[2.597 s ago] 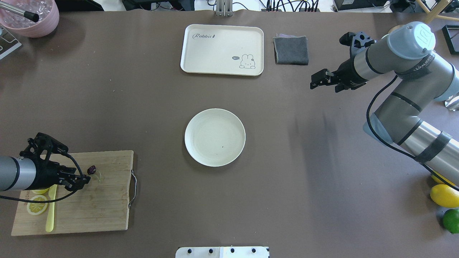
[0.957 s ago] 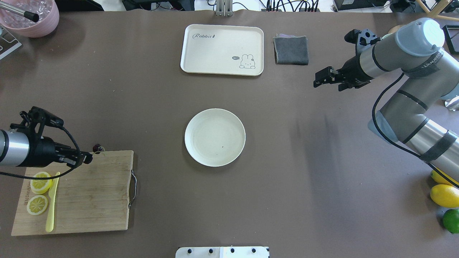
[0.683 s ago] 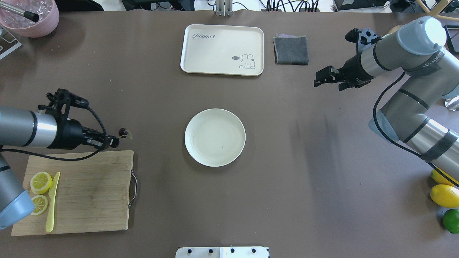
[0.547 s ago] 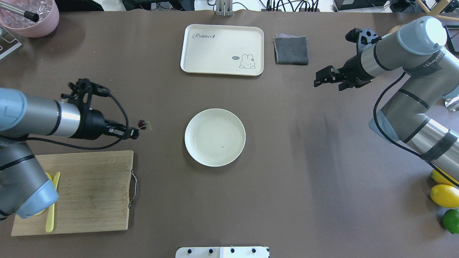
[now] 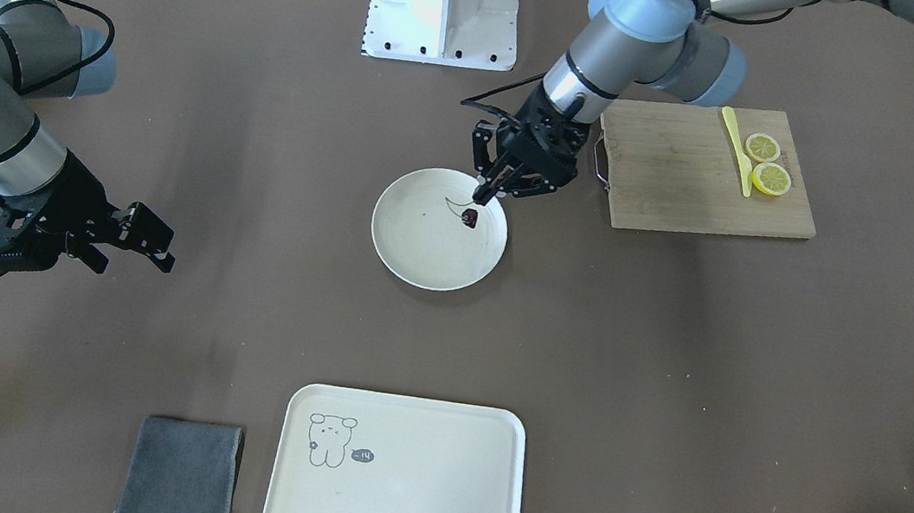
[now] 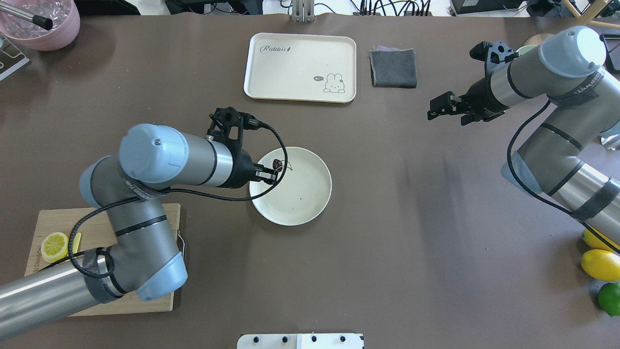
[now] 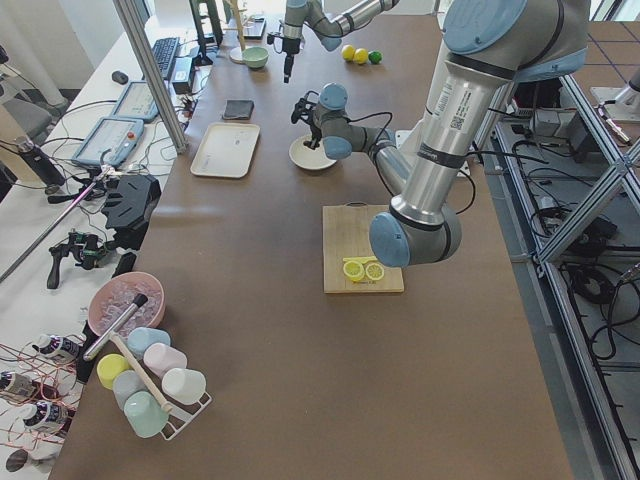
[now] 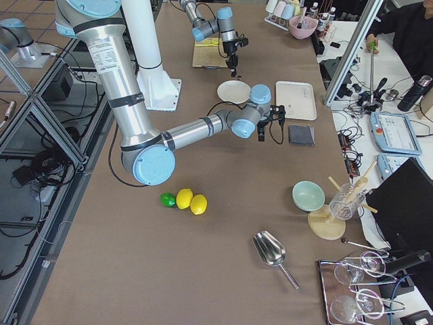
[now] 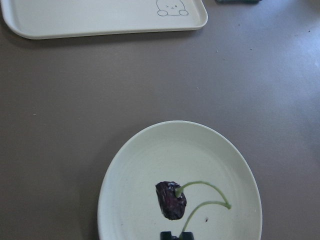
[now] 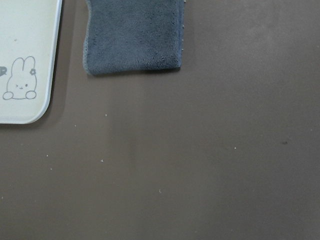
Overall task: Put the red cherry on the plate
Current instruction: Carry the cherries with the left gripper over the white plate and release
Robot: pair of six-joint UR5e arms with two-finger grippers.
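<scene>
A brown surface (image 6: pixel 387 218) seen from above. At far left lies a wooden board (image 6: pixel 53 220) with a lemon slice (image 6: pixel 54 246) on it; the left arm crosses above the board toward the middle. The left end effector (image 6: pixel 272 175) is over the plate's left part, its fingers pinched narrow on a pale green stem of the cherry (image 6: pixel 277 164). The dark cherry sits just past the fingertips, inside the rim of the round cream plate (image 6: pixel 300 203) – the wrist camera shows it against the plate's inner face, though whether it touches cannot be told. Beyond the plate is a cream tray (image 6: pixel 295 68) with a small animal drawing, and to its right a folded grey cloth (image 6: pixel 393 68). Farther right, the right end effector (image 6: pixel 432 109) hangs over bare surface near the cloth, fingers apart and holding nothing. At the right edge lie two lemons (image 6: pixel 600 264) and a lime (image 6: pixel 609 298).
</scene>
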